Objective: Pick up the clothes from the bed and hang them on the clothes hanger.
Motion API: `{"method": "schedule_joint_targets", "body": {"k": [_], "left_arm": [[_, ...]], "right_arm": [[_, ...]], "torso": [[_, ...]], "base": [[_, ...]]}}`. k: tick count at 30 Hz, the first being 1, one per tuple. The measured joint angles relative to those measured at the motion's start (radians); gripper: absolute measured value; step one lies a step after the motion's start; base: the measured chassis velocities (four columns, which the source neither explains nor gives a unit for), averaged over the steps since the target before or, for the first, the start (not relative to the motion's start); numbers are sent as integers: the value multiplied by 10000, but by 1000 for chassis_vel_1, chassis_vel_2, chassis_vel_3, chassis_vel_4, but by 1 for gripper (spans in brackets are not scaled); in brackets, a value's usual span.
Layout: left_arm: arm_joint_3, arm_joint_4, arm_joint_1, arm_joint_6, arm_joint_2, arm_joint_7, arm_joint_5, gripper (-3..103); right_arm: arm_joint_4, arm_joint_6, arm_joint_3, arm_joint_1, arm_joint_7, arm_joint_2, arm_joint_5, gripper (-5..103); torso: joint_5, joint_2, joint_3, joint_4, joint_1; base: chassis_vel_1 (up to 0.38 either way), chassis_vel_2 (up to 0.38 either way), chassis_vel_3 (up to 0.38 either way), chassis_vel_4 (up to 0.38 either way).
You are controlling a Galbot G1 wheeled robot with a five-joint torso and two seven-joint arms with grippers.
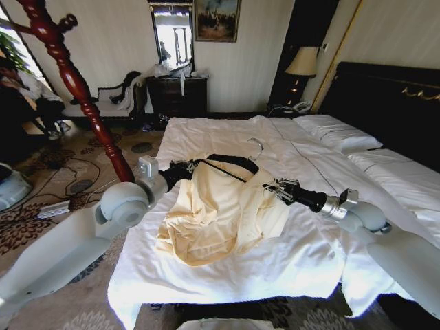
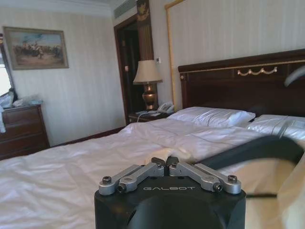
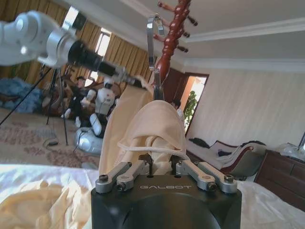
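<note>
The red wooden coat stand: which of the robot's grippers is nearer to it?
Left. The left gripper holds the shirt nearer the coat stand; the right gripper grips the shirt farther away over the bed.

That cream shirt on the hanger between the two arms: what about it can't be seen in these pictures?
- Head view: the hanger is bare near the left tool; the shirt drapes over its other end.
- Right wrist view: shirt folds hide what the right tool pinches.
- Left wrist view: the left tool's own body blocks its fingertips' grip.
- Head view: the shirt's sleeves are lost in folds.
</note>
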Motion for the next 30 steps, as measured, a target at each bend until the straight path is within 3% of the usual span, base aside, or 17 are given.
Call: {"method": "schedule_joint_targets", "body": {"k": [7, 16, 30], "left_arm": [[280, -159, -278, 145, 110, 237, -91, 0], [2004, -267, -823, 256, -16, 679, 286, 0], [3703, -232, -1922, 152, -375, 1272, 374, 0]], "right_arm": [[55, -119, -178, -30, -104, 42, -313, 18], [60, -337, -453, 247, -369, -68, -332, 18], [80, -779, -572, 331, -1098, -301, 322, 18]], "torso": [[0, 0, 0, 2, 0], [-1, 0, 0, 1, 0], [0, 0, 1, -1, 1]], "base": [[0, 0, 0, 0], [0, 0, 0, 0], [0, 0, 0, 0]]}}
